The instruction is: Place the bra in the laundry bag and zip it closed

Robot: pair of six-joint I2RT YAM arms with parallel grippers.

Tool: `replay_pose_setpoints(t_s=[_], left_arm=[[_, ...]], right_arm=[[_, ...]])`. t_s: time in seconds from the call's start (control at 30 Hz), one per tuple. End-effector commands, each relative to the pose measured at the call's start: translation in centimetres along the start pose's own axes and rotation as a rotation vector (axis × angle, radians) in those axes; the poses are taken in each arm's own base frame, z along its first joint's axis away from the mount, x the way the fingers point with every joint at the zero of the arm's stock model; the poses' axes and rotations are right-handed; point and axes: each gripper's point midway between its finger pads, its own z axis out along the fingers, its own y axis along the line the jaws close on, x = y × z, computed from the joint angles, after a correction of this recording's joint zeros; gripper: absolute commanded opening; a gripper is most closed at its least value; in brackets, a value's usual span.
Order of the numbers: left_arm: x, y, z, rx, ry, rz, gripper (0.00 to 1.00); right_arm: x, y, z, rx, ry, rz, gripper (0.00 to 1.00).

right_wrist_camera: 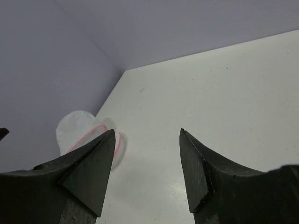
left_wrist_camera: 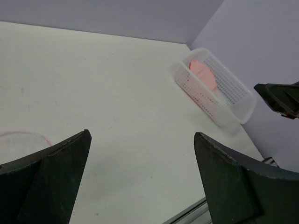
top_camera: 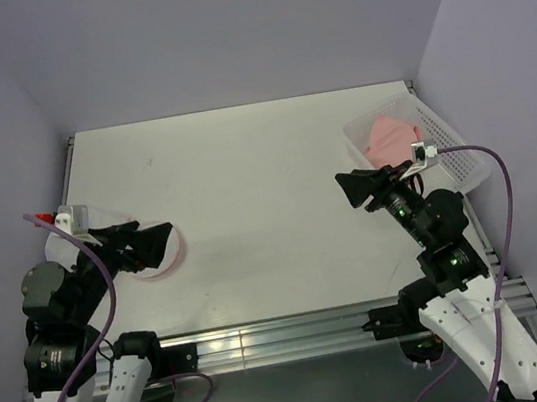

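top external: left tool (top_camera: 157,243) and right tool (top_camera: 348,190) apart, empty; bra (top_camera: 387,135) in basket (top_camera: 465,163); laundry bag (top_camera: 173,264) by left tool.

The left gripper (left_wrist_camera: 142,134) hung above the table (left_wrist_camera: 103,79), jaws spread wide. The bra (left_wrist_camera: 203,74) lay in a white perforated basket (left_wrist_camera: 219,112); the laundry bag (left_wrist_camera: 18,142) showed at the left edge.

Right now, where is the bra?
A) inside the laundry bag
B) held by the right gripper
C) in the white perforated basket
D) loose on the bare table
C: the pink bra lies inside the white perforated basket at the table's far right, away from the laundry bag.
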Motion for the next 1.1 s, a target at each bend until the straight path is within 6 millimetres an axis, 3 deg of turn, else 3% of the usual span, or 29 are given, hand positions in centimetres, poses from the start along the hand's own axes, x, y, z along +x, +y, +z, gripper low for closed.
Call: replay_pose_setpoints(t_s=[0.0,0.1,0.3,0.4,0.5,0.57,0.7,0.8,0.87,0.9,0.97,1.07], left_arm=[[0.1,2.0,0.0,-0.114,0.024,0.017,0.99],[0.8,3.5,0.6,-0.177,0.06,0.002,0.99],[1.5,3.3,1.6,-0.13,0.057,-0.027,0.99],[1.9,4.2,1.7,-0.174,0.081,-0.027,0.99],[2.4,4.7,2.2,-0.185,0.101,-0.041,0.99],[3.1,5.0,2.8,-0.19,0.126,-0.071,0.99],[6.2,7.0,4.8,-0.239,0.243,-0.152,0.61],[9.4,9.7,6.1,-0.368,0.307,-0.223,0.53],[12.5,11.4,6.6,-0.444,0.363,-0.241,0.53],[14.1,11.9,7.5,-0.495,0.389,-0.219,0.58],[16.1,13.1,7.8,-0.596,0.416,-0.18,0.61],[18.4,13.2,8.9,-0.659,0.44,-0.121,0.69]], right_arm=[[0.4,0.2,0.3,-0.011,0.027,0.008,0.64],[0.6,0.0,0.4,-0.005,0.031,0.003,0.64],[1.6,-0.4,0.3,-0.004,0.047,0.016,0.62],[2.0,-0.7,0.5,0.002,0.065,0.014,0.56],[2.1,-0.4,0.9,-0.02,0.058,0.04,0.4],[2.9,-0.1,1.1,-0.039,0.087,0.054,0.4],[3.9,0.3,1.6,-0.042,0.111,0.05,0.41],[4.9,0.5,1.8,-0.045,0.131,0.046,0.42],[5.8,0.3,2.0,-0.043,0.145,0.051,0.42],[5.8,0.4,2.1,-0.048,0.14,0.055,0.43],[6.5,0.2,2.1,-0.047,0.151,0.06,0.43],[6.9,0.3,2.1,-0.06,0.163,0.053,0.43]])
